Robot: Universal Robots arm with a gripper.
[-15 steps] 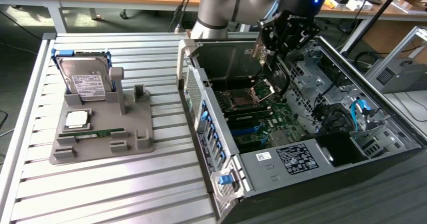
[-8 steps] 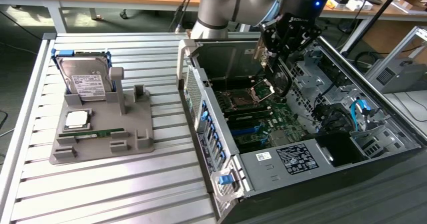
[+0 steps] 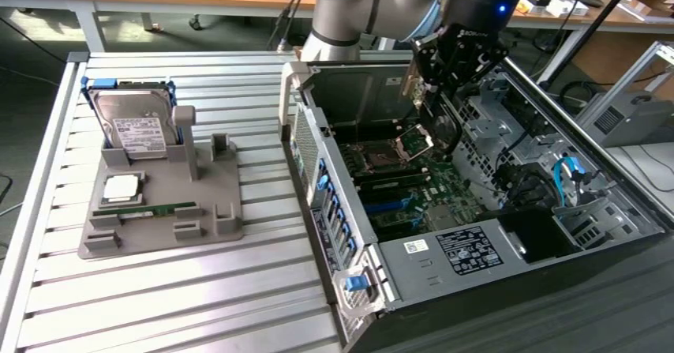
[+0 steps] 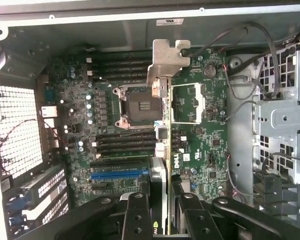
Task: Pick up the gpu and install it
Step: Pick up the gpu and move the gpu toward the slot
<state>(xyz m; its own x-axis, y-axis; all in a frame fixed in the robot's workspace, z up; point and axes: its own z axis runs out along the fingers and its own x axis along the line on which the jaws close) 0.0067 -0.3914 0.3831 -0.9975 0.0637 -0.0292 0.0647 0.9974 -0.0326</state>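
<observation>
Your black two-finger gripper (image 3: 434,92) sits upper centre of the exterior frame, over the open grey computer case (image 3: 348,234). Its fingers are clamped on the gpu (image 4: 164,135), a thin dark circuit card with a silvery metal bracket. In the wrist view the card runs edge-on out from between the fingers, bracket end farthest from them, over the green motherboard (image 4: 105,115) by the empty CPU socket (image 4: 140,106). At the exterior frame's left, well apart, is a grey fixture tray (image 3: 158,230) with a silver hard drive (image 3: 137,128) and a green memory stick (image 3: 145,209).
</observation>
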